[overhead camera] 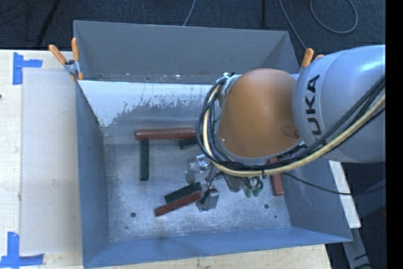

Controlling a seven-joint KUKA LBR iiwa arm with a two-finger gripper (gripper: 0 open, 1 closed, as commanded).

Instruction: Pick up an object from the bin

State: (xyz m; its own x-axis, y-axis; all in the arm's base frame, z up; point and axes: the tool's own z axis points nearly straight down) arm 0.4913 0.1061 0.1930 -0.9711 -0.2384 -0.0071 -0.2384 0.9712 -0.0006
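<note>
My gripper is low in the bin's near middle, mostly hidden under the arm's orange cover. Its grey metal parts sit right at the right ends of two short bars lying side by side: a dark green bar and a red-brown bar just in front of it. Both bars lie slanted on the bin floor, and I cannot tell whether either one is gripped. Another small dark piece peeks out at the cover's left edge.
A long red-brown bar lies across the floor further back, with a dark green bar pointing towards the front from under its left end. A short red bar lies by the right wall, under the arm.
</note>
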